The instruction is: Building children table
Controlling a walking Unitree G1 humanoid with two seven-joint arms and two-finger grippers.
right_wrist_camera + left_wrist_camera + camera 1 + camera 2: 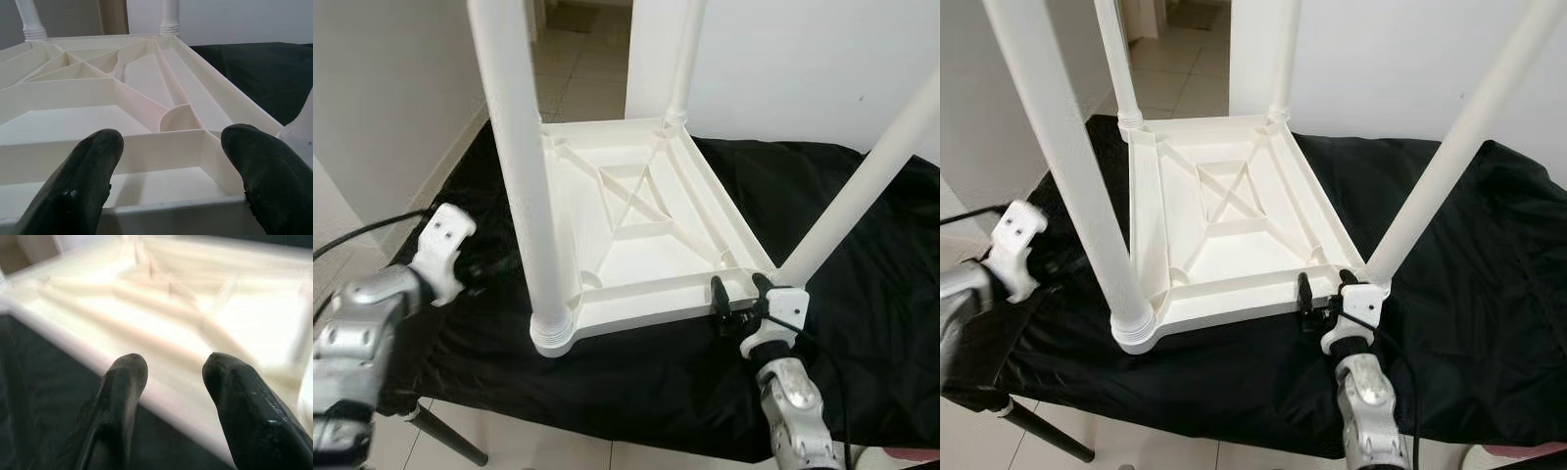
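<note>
Left eye view: a white plastic table (641, 211) lies upside down on a desk draped in black cloth (862, 323), its ribbed underside facing up and four legs rising from the corners.

The right claw (736, 299) sits at the table's near edge, right by the corner where the near right leg (862, 181) stands. Its two black fingers (719, 294) are apart and point into the tray-like underside. In the right wrist view the fingers (83, 181) reach over the near rim (161, 208), one to each side of a ribbed pocket, with nothing clamped between them; whether they touch the rim I cannot tell. Beyond the claw, ribs cross diagonally toward the two far legs (168, 17).

The left claw (171, 377) is off the table's left side, near the thick near left leg (524, 166) and over the black cloth. Its white wrist bracket (445, 250) shows in the left eye view, where the fingers themselves are hard to make out against the cloth. In the left wrist view the fingers (122, 396) are spread apart and empty, aimed at the table's side rim (98, 347), with the blurred ribbed underside just past them.

Behind the desk are a white wall (803, 69) and a tiled floor (578, 73).
</note>
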